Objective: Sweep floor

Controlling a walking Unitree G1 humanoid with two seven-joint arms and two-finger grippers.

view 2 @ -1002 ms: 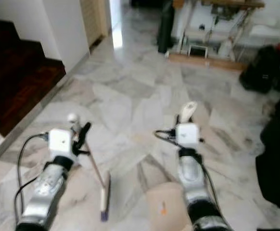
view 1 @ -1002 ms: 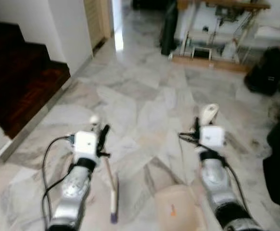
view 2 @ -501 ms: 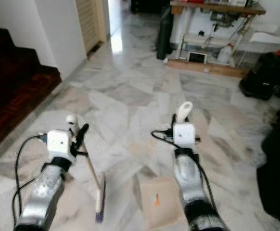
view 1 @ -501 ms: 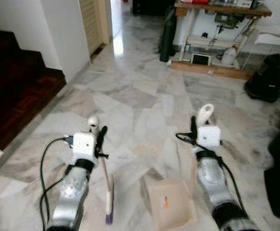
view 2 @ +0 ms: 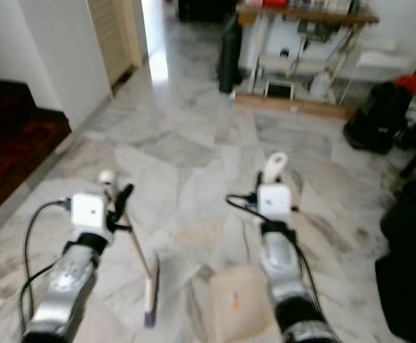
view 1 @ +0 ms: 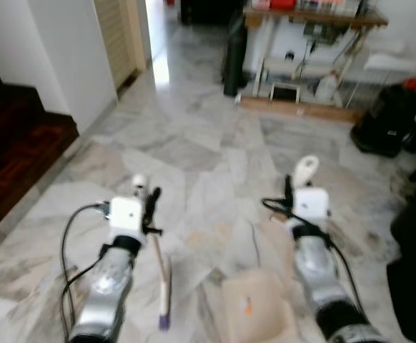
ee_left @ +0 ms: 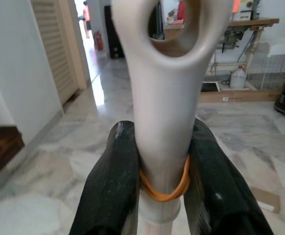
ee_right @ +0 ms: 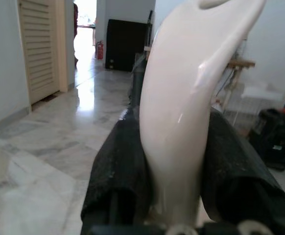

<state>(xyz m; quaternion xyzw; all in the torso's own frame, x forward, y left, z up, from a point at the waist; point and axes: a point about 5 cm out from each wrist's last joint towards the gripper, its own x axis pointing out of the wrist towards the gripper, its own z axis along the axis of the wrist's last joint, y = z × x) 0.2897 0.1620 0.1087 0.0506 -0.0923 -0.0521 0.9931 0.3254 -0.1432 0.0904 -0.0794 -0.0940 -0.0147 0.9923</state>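
Left gripper [ee_left: 163,161] clamped on broom [view 1: 164,286] handle, right gripper [ee_right: 177,156] clamped on dustpan [view 1: 256,309] handle, both high over marble floor [view 1: 194,143].

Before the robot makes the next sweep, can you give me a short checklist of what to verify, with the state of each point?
1. Left gripper shut on broom handle: ok.
2. Right gripper shut on dustpan handle: ok.
3. Broom head down near the floor: ok.
4. Dustpan beside the broom head, apart from it: ok.
5. Dirt to sweep on the marble floor: cannot tell.
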